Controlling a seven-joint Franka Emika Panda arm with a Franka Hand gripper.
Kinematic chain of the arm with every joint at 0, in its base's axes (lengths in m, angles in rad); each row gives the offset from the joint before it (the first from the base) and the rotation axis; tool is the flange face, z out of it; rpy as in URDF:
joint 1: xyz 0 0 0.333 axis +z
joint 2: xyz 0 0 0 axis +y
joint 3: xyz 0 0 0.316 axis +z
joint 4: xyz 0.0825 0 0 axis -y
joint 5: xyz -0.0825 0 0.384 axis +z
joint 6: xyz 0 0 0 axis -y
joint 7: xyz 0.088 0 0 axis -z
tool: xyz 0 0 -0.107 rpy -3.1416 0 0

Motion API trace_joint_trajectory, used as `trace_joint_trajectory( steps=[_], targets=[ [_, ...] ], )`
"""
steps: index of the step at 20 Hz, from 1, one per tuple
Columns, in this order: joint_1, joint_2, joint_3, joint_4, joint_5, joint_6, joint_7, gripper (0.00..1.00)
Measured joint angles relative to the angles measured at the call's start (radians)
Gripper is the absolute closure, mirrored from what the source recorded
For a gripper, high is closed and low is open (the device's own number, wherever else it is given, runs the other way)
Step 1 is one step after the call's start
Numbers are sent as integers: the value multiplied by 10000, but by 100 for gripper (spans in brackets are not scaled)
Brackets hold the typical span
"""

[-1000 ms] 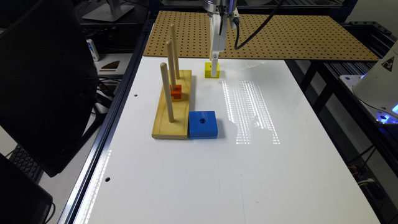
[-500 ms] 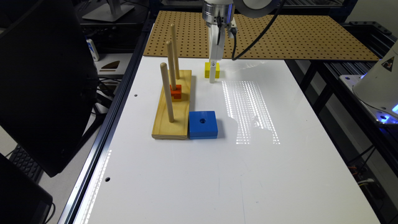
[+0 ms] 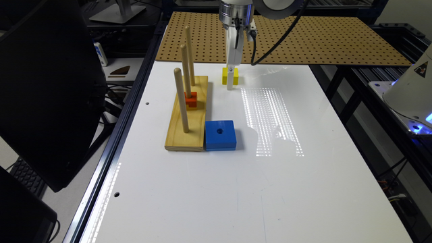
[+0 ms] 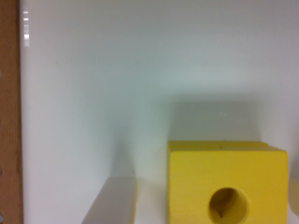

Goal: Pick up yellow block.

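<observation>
The yellow block (image 3: 236, 77) is a small bright square with a round hole, lying flat on the white table (image 3: 236, 189) near its far edge. My gripper (image 3: 230, 82) comes straight down onto it from above, its tip close to the table surface. In the wrist view the yellow block (image 4: 227, 186) lies between my fingers, and one pale finger (image 4: 114, 200) stands beside it with a clear gap. The gripper (image 4: 205, 193) is open around the block and does not clamp it.
A wooden base (image 3: 186, 125) with three upright pegs stands to the exterior view's left of the block, an orange-red block (image 3: 191, 100) on its middle peg. A blue block (image 3: 220, 135) lies against the base. A brown pegboard (image 3: 303, 40) borders the table's far edge.
The gripper has come down from above the yellow block until its tip is near the table, with the block between the fingers. The block has not moved.
</observation>
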Motion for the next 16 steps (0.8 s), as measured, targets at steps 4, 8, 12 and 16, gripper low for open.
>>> trace_joint_trajectory(
  steps=[4,8,12,16],
  targets=[
    [0,7,10,13,0,1,0,0],
    [0,62,38,101,0,1,0,0],
    [0,107,48,170,0,1,0,0],
    [0,134,52,207,0,0,0,0]
  ],
)
